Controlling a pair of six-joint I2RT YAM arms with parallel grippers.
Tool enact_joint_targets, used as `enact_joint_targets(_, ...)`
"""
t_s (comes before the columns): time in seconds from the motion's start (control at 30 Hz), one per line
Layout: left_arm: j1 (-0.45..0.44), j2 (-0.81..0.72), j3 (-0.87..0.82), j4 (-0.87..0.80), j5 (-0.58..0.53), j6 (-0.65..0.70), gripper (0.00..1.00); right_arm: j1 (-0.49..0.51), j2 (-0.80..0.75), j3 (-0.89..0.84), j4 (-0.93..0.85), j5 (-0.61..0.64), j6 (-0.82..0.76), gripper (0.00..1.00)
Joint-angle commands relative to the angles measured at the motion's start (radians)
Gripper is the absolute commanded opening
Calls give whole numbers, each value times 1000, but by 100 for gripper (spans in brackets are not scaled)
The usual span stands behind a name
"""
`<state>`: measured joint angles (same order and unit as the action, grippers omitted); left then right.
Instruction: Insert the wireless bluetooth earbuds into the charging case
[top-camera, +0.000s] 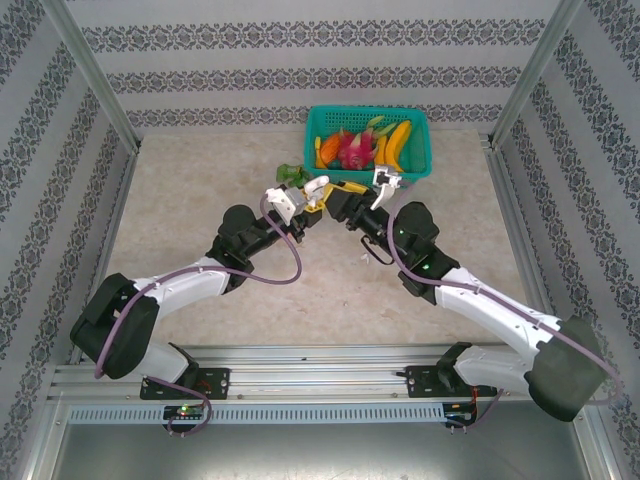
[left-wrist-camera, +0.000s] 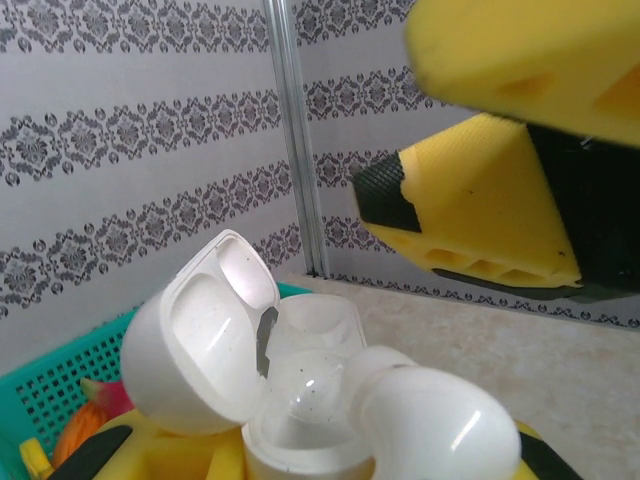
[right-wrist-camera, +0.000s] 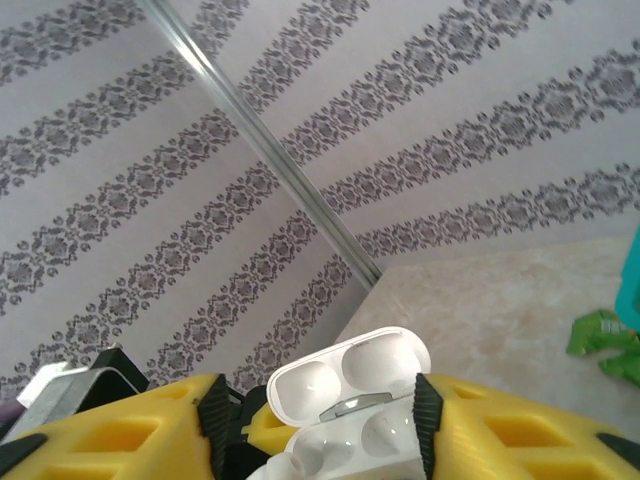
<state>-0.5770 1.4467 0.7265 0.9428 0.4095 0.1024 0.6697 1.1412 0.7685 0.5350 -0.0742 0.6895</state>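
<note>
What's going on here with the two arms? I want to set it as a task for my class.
The two arms meet mid-table, in front of a teal basket of toy fruit. The left gripper has its jaws shut on an open white charging case, lid up. A white earbud lies at the case's mouth, not clearly seated. The right gripper hovers close by, jaws open.
</note>
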Motion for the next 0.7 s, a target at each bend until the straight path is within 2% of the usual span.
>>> enact_joint_targets(0.0,-16,4,-15,88,-11,-34,0,-4,-45,59,-184,51,51,60)
enact_joint_targets(0.17,-17,15,-25,87,-11,-41,0,28,-54,173,-488,114,51,61)
enact_joint_targets(0.33,-17,26,-28,75,0,-46,0,54,-14,289,-710,137,39,61)
enact_joint_targets(0.67,-17,35,-44,67,17,-60,0,87,101,438,-896,96,14,57)
